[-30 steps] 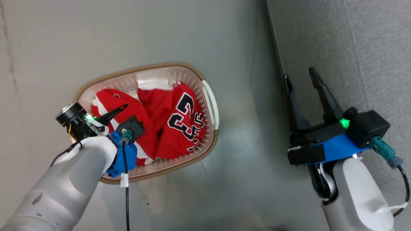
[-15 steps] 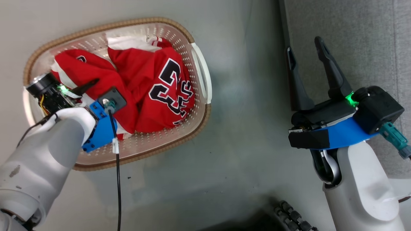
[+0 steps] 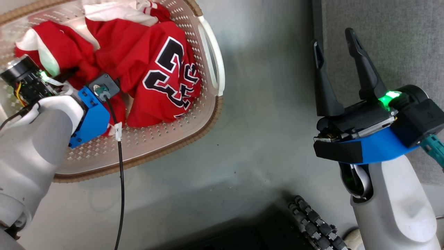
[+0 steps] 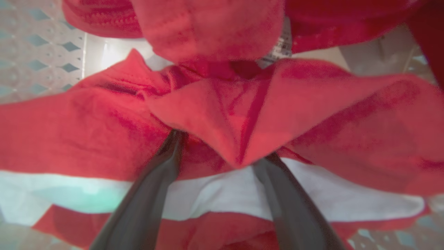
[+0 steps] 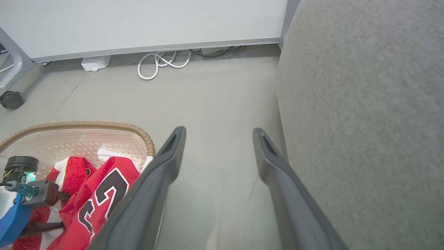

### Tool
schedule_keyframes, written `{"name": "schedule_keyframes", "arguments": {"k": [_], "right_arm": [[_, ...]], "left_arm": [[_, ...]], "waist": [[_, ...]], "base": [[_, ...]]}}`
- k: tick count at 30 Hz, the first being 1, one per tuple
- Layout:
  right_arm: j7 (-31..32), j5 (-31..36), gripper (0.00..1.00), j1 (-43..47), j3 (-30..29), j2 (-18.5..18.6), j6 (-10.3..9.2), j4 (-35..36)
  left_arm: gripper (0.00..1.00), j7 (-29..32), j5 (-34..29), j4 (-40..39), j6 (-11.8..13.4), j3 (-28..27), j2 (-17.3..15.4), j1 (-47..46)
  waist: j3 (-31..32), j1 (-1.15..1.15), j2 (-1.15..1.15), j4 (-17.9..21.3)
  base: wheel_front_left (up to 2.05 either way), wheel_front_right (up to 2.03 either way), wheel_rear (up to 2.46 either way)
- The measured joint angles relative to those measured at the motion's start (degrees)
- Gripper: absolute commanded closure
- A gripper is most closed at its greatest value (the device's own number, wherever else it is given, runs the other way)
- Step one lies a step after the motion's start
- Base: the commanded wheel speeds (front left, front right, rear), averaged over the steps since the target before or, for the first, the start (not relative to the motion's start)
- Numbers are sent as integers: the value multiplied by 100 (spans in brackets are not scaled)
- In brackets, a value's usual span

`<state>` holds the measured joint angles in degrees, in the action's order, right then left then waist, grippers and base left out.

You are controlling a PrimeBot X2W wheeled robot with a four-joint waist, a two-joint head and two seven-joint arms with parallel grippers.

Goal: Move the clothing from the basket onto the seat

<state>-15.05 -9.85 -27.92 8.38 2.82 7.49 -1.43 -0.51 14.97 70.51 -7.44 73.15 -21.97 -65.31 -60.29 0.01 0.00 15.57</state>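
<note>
A: How did the left gripper (image 4: 222, 146) stand?

B: Its jaws were wide apart and pushed down into the red shorts (image 4: 86, 139). A fold of cloth stood up between the two fingers, but nothing was clamped yet.

A: And the clothing (image 3: 104, 52)?

B: Both pieces lay inside the basket (image 3: 166, 152), with the jersey (image 3: 163, 69) beside the shorts. I judged them light, soft and a little slippery — a pinch on that thick fold should hold better than one on a single flat layer.

A: The right gripper (image 3: 332, 37)?

B: It was spread wide and empty — over the floor, just beside the edge of the seat (image 3: 381, 31).
</note>
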Motion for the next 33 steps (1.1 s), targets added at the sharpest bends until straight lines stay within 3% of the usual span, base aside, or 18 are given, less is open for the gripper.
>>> {"name": "schedule_keyframes", "arguments": {"k": [9,10,11,20,33], "right_arm": [[0,-38,0,27,-43,1,0,143],[0,-38,0,27,-52,1,0,142],[0,-38,0,28,-64,1,-1,140],[0,18,0,28,-159,1,0,113],[0,211,0,31,-278,-1,0,-120]], "left_arm": [[0,536,166,53,-1,7,45,-179],[57,582,157,58,-3,9,58,-179],[99,612,154,63,-12,10,67,-179],[100,719,188,1,-14,18,218,-104],[100,-166,560,-280,-13,18,634,32]], "waist": [[-153,-1,0,81],[-145,-1,0,83],[-134,0,0,83],[45,0,0,16],[731,-1,0,-386]], "base": [[0,0,0],[0,0,0],[0,0,0],[0,0,0],[0,0,0]]}}
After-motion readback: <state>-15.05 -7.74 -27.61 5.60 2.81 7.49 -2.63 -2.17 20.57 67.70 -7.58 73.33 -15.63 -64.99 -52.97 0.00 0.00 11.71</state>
